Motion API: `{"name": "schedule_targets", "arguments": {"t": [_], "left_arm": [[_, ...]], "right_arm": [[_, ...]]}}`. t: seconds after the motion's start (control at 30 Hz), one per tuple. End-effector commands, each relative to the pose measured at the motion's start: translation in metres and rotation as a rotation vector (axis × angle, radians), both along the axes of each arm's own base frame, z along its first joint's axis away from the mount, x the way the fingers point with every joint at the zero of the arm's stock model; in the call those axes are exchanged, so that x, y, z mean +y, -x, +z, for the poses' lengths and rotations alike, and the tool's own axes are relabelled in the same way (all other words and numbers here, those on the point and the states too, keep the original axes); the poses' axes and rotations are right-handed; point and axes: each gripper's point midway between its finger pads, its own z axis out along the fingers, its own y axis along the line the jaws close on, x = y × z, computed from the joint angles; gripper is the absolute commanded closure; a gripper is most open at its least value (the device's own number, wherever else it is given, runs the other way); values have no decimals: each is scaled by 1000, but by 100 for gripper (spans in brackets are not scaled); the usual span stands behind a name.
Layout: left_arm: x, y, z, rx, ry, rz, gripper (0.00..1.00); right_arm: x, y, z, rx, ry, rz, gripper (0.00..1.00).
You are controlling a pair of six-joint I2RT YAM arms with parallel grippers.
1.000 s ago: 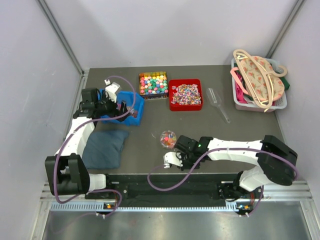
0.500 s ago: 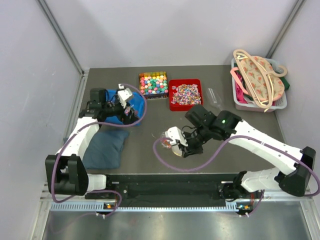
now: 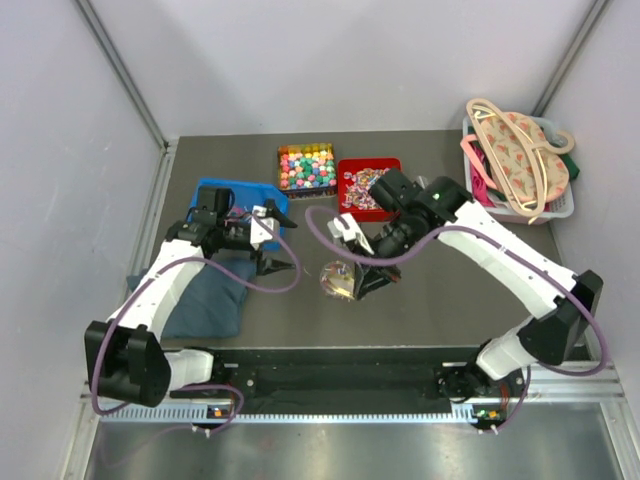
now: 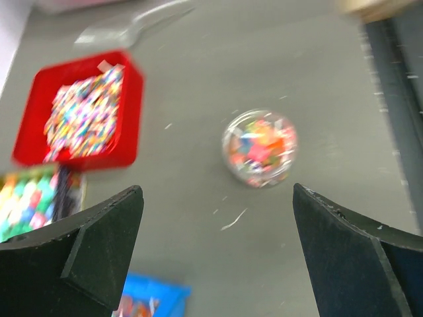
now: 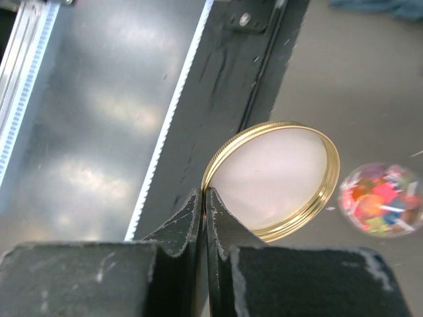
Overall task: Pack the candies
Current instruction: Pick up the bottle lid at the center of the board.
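Where the left arm stretches over the grey bench (image 3: 300, 320), the left fingers (image 4: 79, 257) stand spread wide and hold nothing. The wrist view looks between them at bare bench and, further on, a small clear jar (image 4: 259, 148). Behind that arm lies a blue tray (image 3: 225, 190), and nearer the front edge a dark blue cloth (image 3: 205, 300) lies on the bench.

Toward the middle, at the far side, a dark box (image 3: 305, 192) is packed with candies (image 3: 307, 167) — here the bright multicoloured balls. Just beside it on the right, a red tray (image 3: 342, 200) holds more of them, twist-wrapped in red, pink and silver. A further portion fills the jar, which stands on the bench in front of the red tray and apart from it.

The right arm curves in from the right, and the right fingers (image 5: 178, 231) are pressed together on the rim of a round gold lid (image 5: 274, 181) with a cream inside. The lid is held tilted, off the jar and well above it.

At the far right a grey basket (image 3: 560, 210) holds a patterned bag (image 3: 520, 140) and pale hangers.
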Motion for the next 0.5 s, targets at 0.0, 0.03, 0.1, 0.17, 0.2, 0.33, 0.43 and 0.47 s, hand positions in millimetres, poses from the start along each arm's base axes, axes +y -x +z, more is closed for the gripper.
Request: {"name": "schedule_targets", "arguments": {"t": [0.0, 0.03, 0.1, 0.17, 0.2, 0.33, 0.43, 0.47], "left_arm": [[-19, 35, 26, -93, 63, -195, 1], [-20, 37, 27, -88, 66, -206, 1], [-24, 43, 32, -87, 74, -233, 1], [-27, 48, 36, -74, 79, -251, 1], [-29, 51, 38, -78, 82, -267, 1], [-35, 57, 42, -74, 90, -298, 1], [-39, 60, 42, -70, 86, -316, 1], [-40, 60, 42, -70, 87, -321, 1]], "right_arm": [[3, -1, 33, 88, -118, 36, 100], [4, -4, 36, 85, -126, 33, 100], [8, -8, 34, 101, -124, 35, 100], [12, -10, 37, 107, -134, 41, 100], [15, -11, 37, 123, -137, 46, 100], [22, -16, 40, 142, -150, 57, 100], [26, -18, 39, 168, -147, 65, 100], [28, -19, 39, 178, -151, 69, 100]]}}
